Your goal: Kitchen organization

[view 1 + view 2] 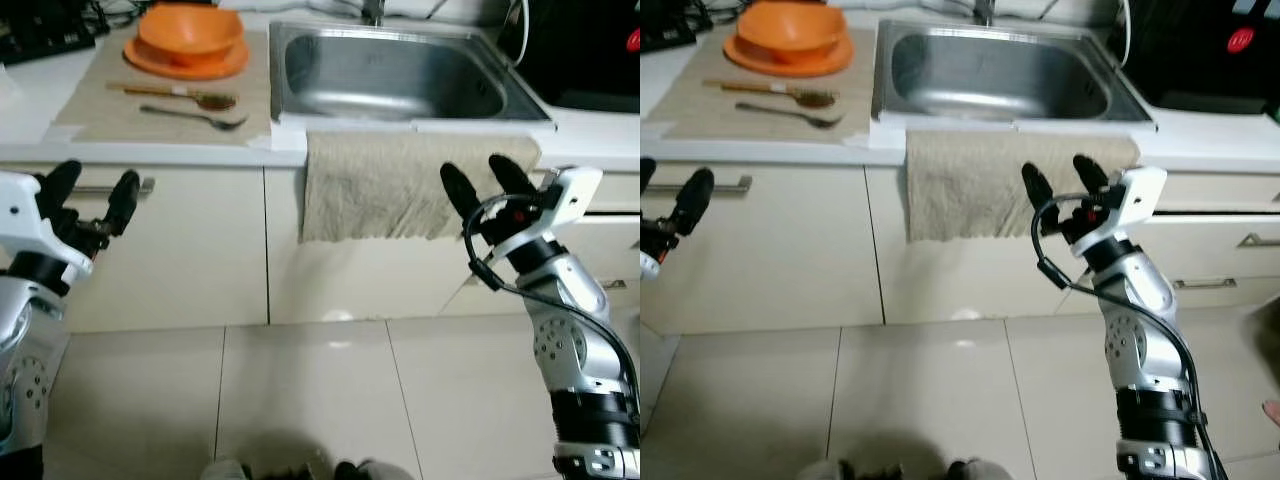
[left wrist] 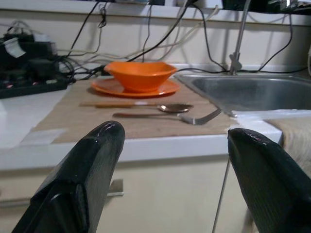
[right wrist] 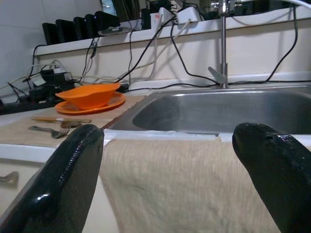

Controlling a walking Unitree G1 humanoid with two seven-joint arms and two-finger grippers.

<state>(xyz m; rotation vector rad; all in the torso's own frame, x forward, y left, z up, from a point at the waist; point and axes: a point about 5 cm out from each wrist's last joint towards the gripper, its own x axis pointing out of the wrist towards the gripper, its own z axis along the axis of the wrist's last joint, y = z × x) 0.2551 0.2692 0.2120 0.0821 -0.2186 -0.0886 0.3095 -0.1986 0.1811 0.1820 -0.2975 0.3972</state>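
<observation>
The white counter [image 1: 150, 152] ran across the far side, its front edge well beyond both grippers, with pale cabinet doors [image 1: 180, 250] below it and bare tiled floor [image 1: 300, 390] reaching back toward the robot. Set into the counter, the steel sink [image 1: 400, 75] lay empty; its faucet [image 3: 223, 43] was cut off at the top in the head views. A beige towel [image 1: 400, 190] hung over the counter edge just in front of the sink, covering part of a cabinet door. Left of the sink a tan mat [image 1: 170, 95] lay flat on the counter. At the mat's far end an orange bowl [image 1: 190, 30] sat on an orange plate [image 1: 185, 62]; nearer the counter edge lay a spoon [image 1: 175, 94] and, beside it, a fork [image 1: 195, 117], both apart from the plate. Cables and dark boxes behind the mat were too cluttered to tell apart.

The right gripper [image 1: 487, 182] hovered in front of the towel, below the sink's front rim, fingers spread wide and holding nothing. The left gripper [image 1: 90, 192] hung in front of the cabinet left of the sink, below the mat, fingers likewise wide apart and empty, near a drawer handle [image 1: 110, 188] partly hidden behind it.
</observation>
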